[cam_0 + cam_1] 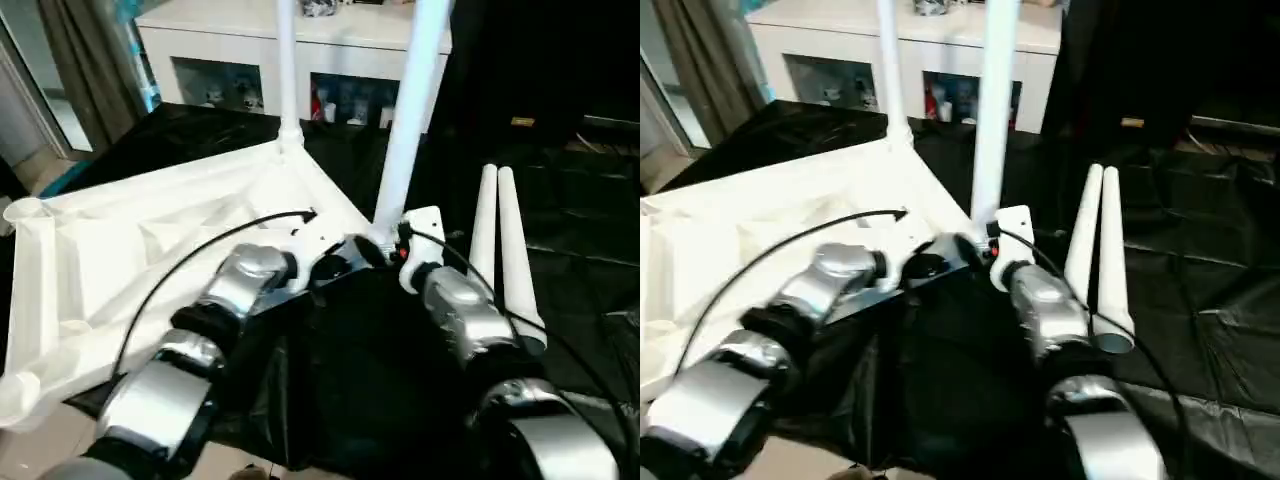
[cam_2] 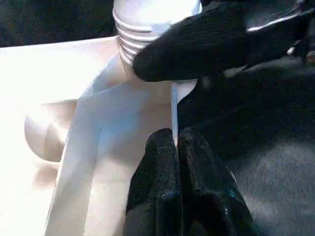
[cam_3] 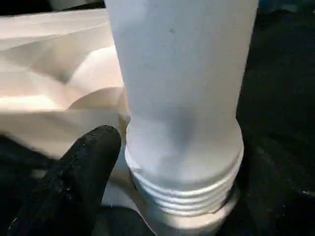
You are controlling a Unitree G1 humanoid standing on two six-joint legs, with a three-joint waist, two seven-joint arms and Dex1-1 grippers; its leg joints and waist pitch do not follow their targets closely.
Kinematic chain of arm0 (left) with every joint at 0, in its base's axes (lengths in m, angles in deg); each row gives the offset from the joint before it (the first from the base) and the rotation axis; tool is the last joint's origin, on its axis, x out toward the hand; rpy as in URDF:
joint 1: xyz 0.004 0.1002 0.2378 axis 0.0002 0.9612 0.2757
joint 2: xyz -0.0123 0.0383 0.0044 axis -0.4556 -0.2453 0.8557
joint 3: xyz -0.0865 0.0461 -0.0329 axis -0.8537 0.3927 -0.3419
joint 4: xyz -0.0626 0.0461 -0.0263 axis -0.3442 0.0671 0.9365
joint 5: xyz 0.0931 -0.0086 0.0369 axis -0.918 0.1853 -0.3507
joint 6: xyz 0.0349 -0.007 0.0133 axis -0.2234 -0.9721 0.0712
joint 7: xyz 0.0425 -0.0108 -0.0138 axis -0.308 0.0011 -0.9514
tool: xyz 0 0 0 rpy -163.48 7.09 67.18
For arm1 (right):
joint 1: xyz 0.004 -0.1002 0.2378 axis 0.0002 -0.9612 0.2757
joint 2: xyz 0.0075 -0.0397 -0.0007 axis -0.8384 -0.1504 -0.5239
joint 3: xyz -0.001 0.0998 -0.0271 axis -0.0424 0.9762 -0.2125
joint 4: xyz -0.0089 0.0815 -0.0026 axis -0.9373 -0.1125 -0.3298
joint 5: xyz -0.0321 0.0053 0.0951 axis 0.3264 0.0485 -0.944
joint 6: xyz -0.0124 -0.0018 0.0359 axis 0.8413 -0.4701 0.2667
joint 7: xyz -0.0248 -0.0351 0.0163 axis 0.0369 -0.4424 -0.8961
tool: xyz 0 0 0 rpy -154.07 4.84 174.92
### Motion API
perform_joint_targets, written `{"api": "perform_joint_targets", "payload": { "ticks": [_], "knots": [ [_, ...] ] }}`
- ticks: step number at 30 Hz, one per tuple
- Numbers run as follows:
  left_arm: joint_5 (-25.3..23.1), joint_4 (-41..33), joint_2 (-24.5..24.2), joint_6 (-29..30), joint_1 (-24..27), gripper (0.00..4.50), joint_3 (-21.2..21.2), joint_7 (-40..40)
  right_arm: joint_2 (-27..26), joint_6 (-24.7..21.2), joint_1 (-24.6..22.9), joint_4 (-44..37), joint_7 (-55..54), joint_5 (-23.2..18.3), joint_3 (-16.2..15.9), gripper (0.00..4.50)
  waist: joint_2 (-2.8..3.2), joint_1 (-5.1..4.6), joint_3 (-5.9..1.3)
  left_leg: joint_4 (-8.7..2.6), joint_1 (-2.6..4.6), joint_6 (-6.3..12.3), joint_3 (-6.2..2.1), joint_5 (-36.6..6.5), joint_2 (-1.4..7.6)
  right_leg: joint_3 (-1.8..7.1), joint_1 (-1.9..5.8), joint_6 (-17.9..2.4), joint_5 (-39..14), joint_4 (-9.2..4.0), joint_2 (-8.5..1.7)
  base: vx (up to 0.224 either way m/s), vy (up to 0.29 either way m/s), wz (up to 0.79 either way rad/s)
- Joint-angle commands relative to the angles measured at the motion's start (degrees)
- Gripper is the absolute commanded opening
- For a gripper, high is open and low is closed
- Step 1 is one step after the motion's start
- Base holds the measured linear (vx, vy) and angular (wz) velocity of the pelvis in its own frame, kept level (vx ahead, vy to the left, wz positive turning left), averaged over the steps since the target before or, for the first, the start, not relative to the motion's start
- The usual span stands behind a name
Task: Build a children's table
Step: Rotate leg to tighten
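The children's table top [image 1: 150,260] lies upside down on black sheeting, with one leg [image 1: 286,70] standing in the corner socket at twelve o'clock and a second leg [image 1: 410,120] upright in the socket at three o'clock, its threads still showing. The left pincer [image 2: 176,162] is pressed together on the top's rim beside that socket, while the right pincer [image 1: 385,250] sits at the leg's base, one finger [image 3: 78,172] against it; its jaws are about half spread. This looks like the second-leg step, which next calls for turning that leg home, then fetching the two spare legs [image 1: 500,250] lying at four o'clock.

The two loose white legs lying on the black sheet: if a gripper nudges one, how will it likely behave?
The loose legs are round, smooth tubes, so one would probably roll sideways. The taper suggests it would curve, not roll straight. They look stiff and hollow, likely light; glossy plastic may slip in the fingers.
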Motion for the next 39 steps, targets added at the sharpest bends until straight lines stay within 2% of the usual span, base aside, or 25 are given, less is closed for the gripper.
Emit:
{"api": "perform_joint_targets", "payload": {
  "ticks": [1, 2, 4, 6, 7, 8, 10, 12, 16, 18, 24, 26, 30, 34, 36, 38, 39],
  "knots": [
    [1.83, -1.88, 0.08, -2.29, 1.62, 0.0, 0.37, -4.88, 0.55, -1.68, -1.28, -1.77, 6.45, -0.05, -3.13, 3.81, -0.36, 0.45, -4.39, -3.38, 0.05, 4.5, -2.15, -8.23, 4.19, 3.88, 2.92, -11.2, -9.22, -3.83, -6.72, 0.0, 0.0, 0.0],
    [2.48, -3.1, -0.99, -2.44, 2.49, 0.0, 0.56, -7.78, 2.49, -1.69, -2.11, -3.56, 10.24, 0.21, -4.38, 3.81, -0.37, 0.61, -4.47, -3.14, 0.01, 5.73, -1.99, -6.38, 4.19, 3.79, 2.78, -12.27, -5.13, -3.38, -6.59, 0.0, 0.0, 0.0],
    [3.94, -5.36, -2.39, -2.09, 3.82, 0.0, 0.7, -12.42, 5.18, -2.34, -3.22, -6.25, 15.5, -0.14, -5.54, 3.81, -0.44, 0.77, -4.49, -3.03, -0.22, 6.72, -1.99, -5.81, 4.2, 3.7, 2.96, -12.77, -3.67, -3.1, -6.63, 0.0, 0.0, 0.0],
    [4.86, -6.84, -3.2, -1.38, 4.59, 0.0, 0.72, -15.35, 6.65, -2.85, -3.8, -7.86, 18.48, -0.5, -5.83, 3.81, -0.21, 0.86, -4.53, -2.94, 0.03, 7.03, -1.86, -6.07, 4.3, 3.71, 2.57, -13.09, -3.67, -3.21, -6.61, 0.0, 0.0, 0.0],
    [5.07, -7.57, -3.74, -1.17, 4.96, 0.0, 0.93, -16.73, 7.37, -2.96, -4.11, -8.66, 19.86, -0.64, -5.99, 3.81, -0.29, 0.84, -4.57, -2.93, -0.07, 7.01, -1.91, -5.98, 4.3, 3.71, 2.74, -13.17, -3.54, -3.15, -6.61, 0.0, 0.0, 0.0],
    [5.17, -8.78, -4.79, -0.66, 5.54, 0.0, 1.31, -18.6, 8.71, -3.33, -4.62, -10.08, 22.48, -1.0, -6.35, 3.81, -0.07, 1.04, -4.58, -2.89, -0.13, 7.01, -1.93, -5.96, 4.45, 3.68, 2.58, -13.4, -3.4, -3.11, -6.61, 0.0, 0.0, 0.0],
    [5.25, -9.79, -5.41, -0.38, 6.07, 0.0, 1.45, -19.77, 9.69, -3.85, -5.13, -11.31, 24.38, -1.3, -6.64, 3.81, -0.08, 1.19, -4.35, -2.95, -0.08, 6.51, -1.93, -7.35, 4.46, 3.67, 2.41, -13.14, -5.6, -3.35, -6.56, 0.0, 0.0, 0.0],
    [5.45, -10.9, -6.07, -0.06, 6.74, 0.0, 1.62, -21.15, 10.55, -4.39, -5.8, -12.37, 26.26, -1.58, -6.99, 3.81, 0.08, 1.54, -4.18, -3.1, 0.09, 5.08, -1.97, -9.6, 4.47, 3.75, 2.38, -11.96, -10.22, -3.89, -6.68, 0.0, 0.0, 0.0],
    [5.92, -13.1, -7.12, 1.3, 7.88, 0.0, 1.6, -22.93, 11.17, -5.54, -7.25, -14.66, 29.35, -2.9, -7.51, 3.81, 0.06, 1.72, -4.09, -3.29, 0.12, 4.16, -2.08, -10.0, 4.51, 3.8, 2.35, -11.21, -12.61, -4.08, -6.69, 0.0, 0.0, 0.0],
    [5.93, -13.33, -7.32, 1.44, 8.04, 0.0, 1.43, -23.32, 11.02, -5.68, -7.59, -15.18, 29.98, -3.15, -7.63, 3.47, -0.01, 1.77, -4.2, -3.22, 0.09, 4.19, -2.06, -9.32, 4.44, 3.81, 2.35, -11.05, -12.05, -3.99, -6.65, 0.0, 0.0, 0.0],
    [6.28, -14.56, -7.72, 2.57, 8.52, 0.0, 1.32, -23.96, 10.37, -6.0, -8.1, -16.07, 31.41, -4.37, -7.21, 3.17, -0.04, 1.67, -4.32, -3.06, -0.04, 4.58, -2.03, -8.25, 4.31, 3.72, 2.36, -11.23, -10.71, -3.81, -6.54, 0.0, 0.0, 0.0],
    [6.32, -14.63, -7.79, 2.63, 8.54, 0.0, 1.33, -23.99, 10.28, -6.1, -8.16, -16.15, 31.6, -4.53, -7.22, 2.95, -0.02, 1.67, -4.39, -2.98, -0.06, 4.85, -2.02, -7.61, 4.31, 3.7, 2.33, -11.45, -9.56, -3.69, -6.48, 0.0, 0.0, 0.0],
    [6.24, -15.28, -7.79, 3.23, 8.83, 0.0, 1.3, -23.7, 10.05, -6.85, -9.2, -17.19, 31.86, -4.95, -7.46, 2.86, 0.01, 1.75, -4.44, -2.94, -0.12, 5.05, -2.04, -7.17, 4.32, 3.68, 2.41, -11.54, -8.7, -3.58, -6.53, 0.0, 0.0, 0.0],
    [4.88, -13.88, -7.07, 2.54, 8.26, 0.0, 1.3, -20.4, 9.08, -7.67, -10.04, -16.8, 30.26, -4.84, -7.17, 2.81, 0.02, 1.82, -4.37, -2.97, -0.01, 4.65, -2.02, -8.06, 4.26, 3.66, 2.33, -11.13, -10.66, -3.85, -6.54, 0.0, 0.0, 0.0],
    [3.82, -12.35, -6.35, 1.96, 7.54, 0.0, 1.25, -17.5, 7.65, -7.17, -9.7, -14.85, 26.1, -4.1, -6.19, 2.81, 0.0, 1.71, -4.19, -3.11, 0.13, 4.14, -2.04, -8.96, 4.29, 3.68, 2.11, -10.74, -12.44, -4.13, -6.49, 0.0, 0.0, 0.0],
    [1.23, -7.4, -3.42, 1.43, 4.63, 0.0, 0.68, -7.59, 2.81, -4.2, -7.43, -7.04, 9.99, -1.77, -2.56, 2.8, 0.05, 1.23, -3.88, -3.41, 0.42, 2.23, -2.24, -11.9, 4.13, 3.62, 1.88, -10.03, -17.73, -4.75, -6.75, 0.0, 0.0, 0.0],
    [1.03, -6.87, -3.02, 1.5, 4.27, 0.0, 0.6, -6.53, 2.2, -4.01, -7.14, -6.2, 8.17, -1.67, -2.1, 2.8, 0.11, 1.02, -3.74, -3.57, 0.56, 1.44, -2.33, -12.76, 4.15, 3.62, 1.79, -9.54, -19.65, -5.04, -6.78, 0.0, 0.0, 0.0]
  ]
}}
